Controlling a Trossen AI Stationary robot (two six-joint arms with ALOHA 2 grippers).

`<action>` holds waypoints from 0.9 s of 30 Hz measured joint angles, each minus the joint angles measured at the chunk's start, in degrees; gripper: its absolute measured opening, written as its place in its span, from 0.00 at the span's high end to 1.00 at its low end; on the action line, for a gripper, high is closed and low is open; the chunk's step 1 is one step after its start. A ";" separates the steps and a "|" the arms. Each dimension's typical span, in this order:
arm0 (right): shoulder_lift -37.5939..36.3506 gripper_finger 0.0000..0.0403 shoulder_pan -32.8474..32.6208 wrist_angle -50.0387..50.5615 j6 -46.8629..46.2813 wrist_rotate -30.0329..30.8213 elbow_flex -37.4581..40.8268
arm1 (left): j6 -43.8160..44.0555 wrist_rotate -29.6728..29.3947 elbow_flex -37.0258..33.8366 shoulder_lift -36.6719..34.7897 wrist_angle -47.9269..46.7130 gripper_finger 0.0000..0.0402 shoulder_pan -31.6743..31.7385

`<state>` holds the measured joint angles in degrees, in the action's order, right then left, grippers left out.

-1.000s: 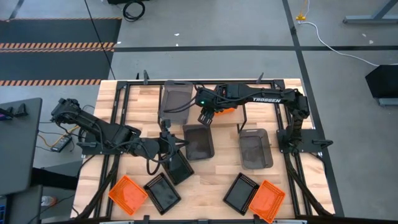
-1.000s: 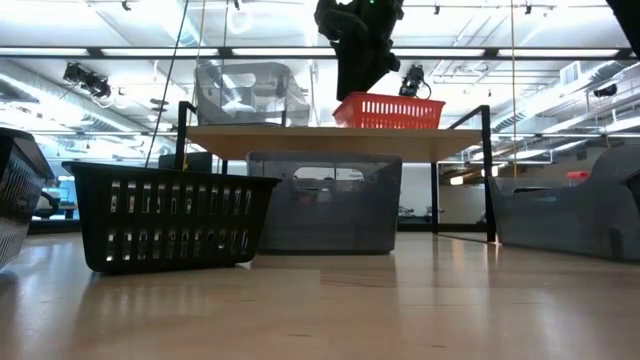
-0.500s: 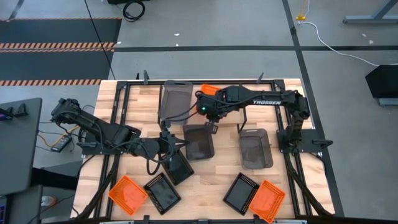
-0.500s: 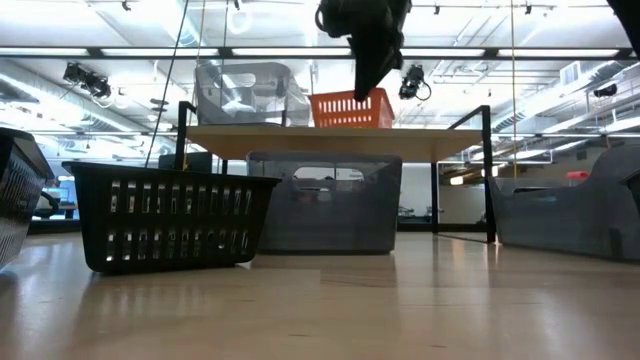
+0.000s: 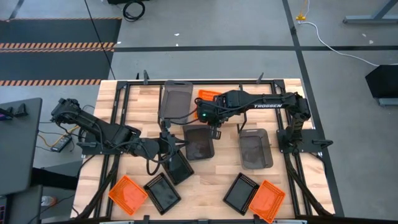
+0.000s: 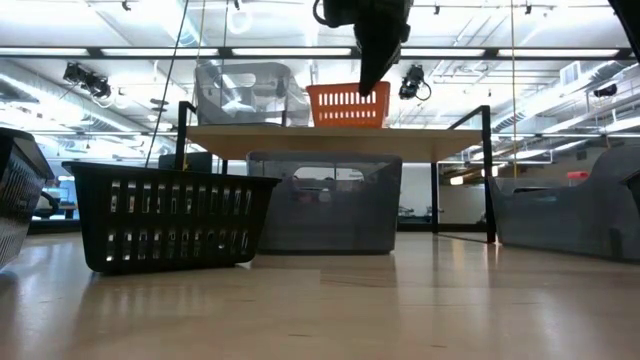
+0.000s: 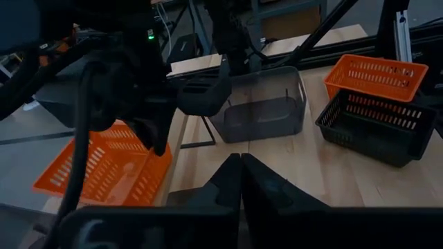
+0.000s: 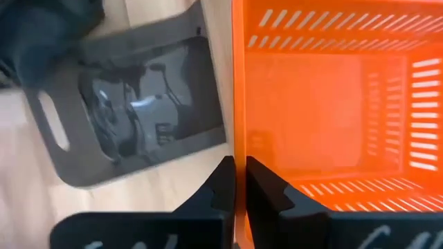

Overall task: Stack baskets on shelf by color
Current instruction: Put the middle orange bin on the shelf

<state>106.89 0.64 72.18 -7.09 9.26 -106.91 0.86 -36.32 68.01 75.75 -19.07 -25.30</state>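
An orange mesh basket (image 5: 208, 96) stands on the wooden shelf (image 6: 300, 136), right of a grey basket (image 5: 176, 99) that also stands on the plank. My right gripper (image 6: 366, 88) comes down from above and is shut on the orange basket (image 8: 325, 111). My left gripper (image 7: 240, 166) hovers over the table's left middle (image 5: 166, 149), shut with nothing visible between its fingers. It is beside a black mesh basket (image 5: 180, 167). My right gripper pinches the rim of the orange basket's wall (image 8: 239, 131) on the side toward the table's near edge. One finger is inside the basket and one outside. The fingers point steeply down from above. The basket stands upright with its base on the shelf.
A grey basket (image 5: 199, 142) sits on the table in front of the shelf, and another (image 5: 255, 149) to its right. Near the front edge lie two orange baskets (image 5: 127, 193) (image 5: 270, 200) and two black ones (image 5: 161, 193) (image 5: 241, 193). Black frame bars run along both table sides.
My right gripper has gone toward the table's near edge and slightly right. The orange basket has moved along the shelf toward the grey basket. It has also turned about, so that a shorter side now faces the table's near edge.
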 joint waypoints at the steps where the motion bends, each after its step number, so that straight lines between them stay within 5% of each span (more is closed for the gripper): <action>1: 0.00 0.95 0.00 0.44 1.62 0.14 -0.02 | 0.00 0.00 0.00 0.00 -0.01 0.96 0.00; 27: -0.04 0.93 2.65 1.11 15.53 1.57 0.02 | 0.02 -0.07 0.00 0.00 0.02 0.93 0.00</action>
<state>106.85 3.29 73.29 8.44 10.83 -106.89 0.89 -36.38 68.01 75.75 -19.05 -25.30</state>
